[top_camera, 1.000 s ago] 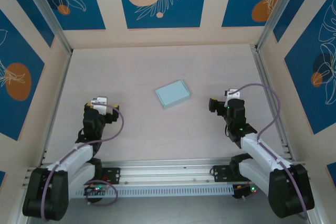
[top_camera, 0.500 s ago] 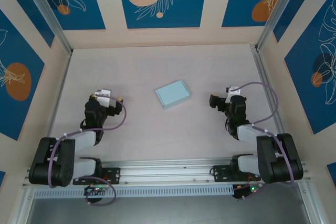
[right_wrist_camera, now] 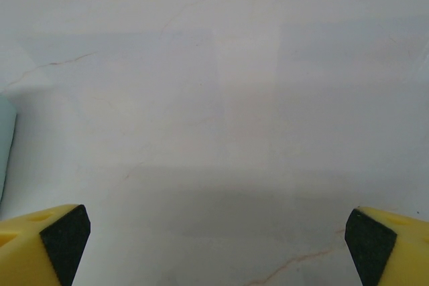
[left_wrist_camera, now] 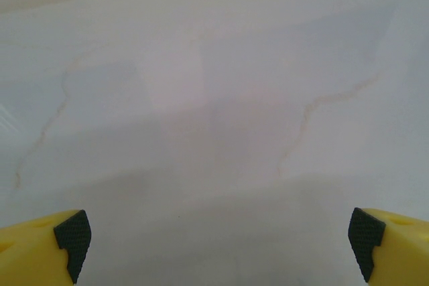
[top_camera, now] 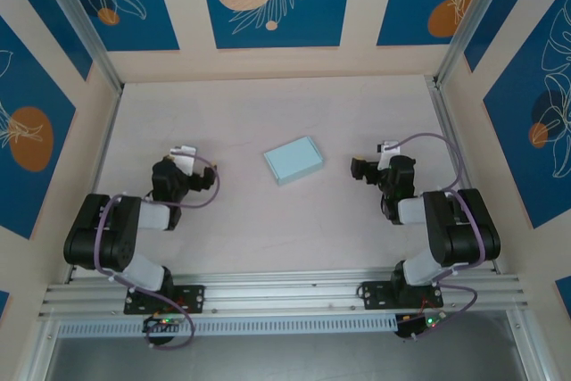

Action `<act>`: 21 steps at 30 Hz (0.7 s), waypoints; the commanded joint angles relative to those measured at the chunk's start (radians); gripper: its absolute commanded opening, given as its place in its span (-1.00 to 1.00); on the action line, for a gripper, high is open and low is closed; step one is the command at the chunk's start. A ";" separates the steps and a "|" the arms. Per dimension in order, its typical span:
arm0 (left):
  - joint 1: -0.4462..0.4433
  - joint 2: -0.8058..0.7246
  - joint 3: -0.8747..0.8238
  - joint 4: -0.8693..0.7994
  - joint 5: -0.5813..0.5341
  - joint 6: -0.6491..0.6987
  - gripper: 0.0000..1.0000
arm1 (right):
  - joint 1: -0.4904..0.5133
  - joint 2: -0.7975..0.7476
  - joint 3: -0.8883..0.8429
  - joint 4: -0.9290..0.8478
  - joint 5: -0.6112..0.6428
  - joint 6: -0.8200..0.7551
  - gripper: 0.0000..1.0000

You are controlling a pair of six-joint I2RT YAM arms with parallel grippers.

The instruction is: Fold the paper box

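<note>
The paper box (top_camera: 293,160) lies shut and flat on the table as a small pale-blue rectangle, turned slightly, in the middle of the top view. A sliver of its edge (right_wrist_camera: 5,145) shows at the left border of the right wrist view. My left gripper (top_camera: 185,169) rests low over the table well left of the box, open, its yellow fingers (left_wrist_camera: 47,246) wide apart over bare table. To the right of the box my right gripper (top_camera: 366,169) is also open, its fingers (right_wrist_camera: 47,246) spread with nothing between them. Neither touches the box.
The pale marbled table (top_camera: 268,113) is walled by panels with blue leaf prints on three sides. Aluminium posts (top_camera: 85,24) stand in the back corners. A metal rail (top_camera: 285,287) with the arm bases runs along the near edge.
Both arms have swung forward over the table, and each gripper has shifted a little toward the back. The box has not moved.
</note>
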 commanded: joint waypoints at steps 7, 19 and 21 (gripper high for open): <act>0.022 0.000 0.034 -0.037 -0.054 -0.039 1.00 | -0.045 -0.001 0.058 -0.013 -0.098 0.002 0.99; 0.023 -0.002 0.031 -0.034 -0.046 -0.035 1.00 | -0.042 -0.002 0.057 -0.012 -0.096 0.000 0.99; 0.021 0.000 0.031 -0.034 -0.046 -0.033 1.00 | -0.044 -0.003 0.057 -0.012 -0.096 0.001 0.99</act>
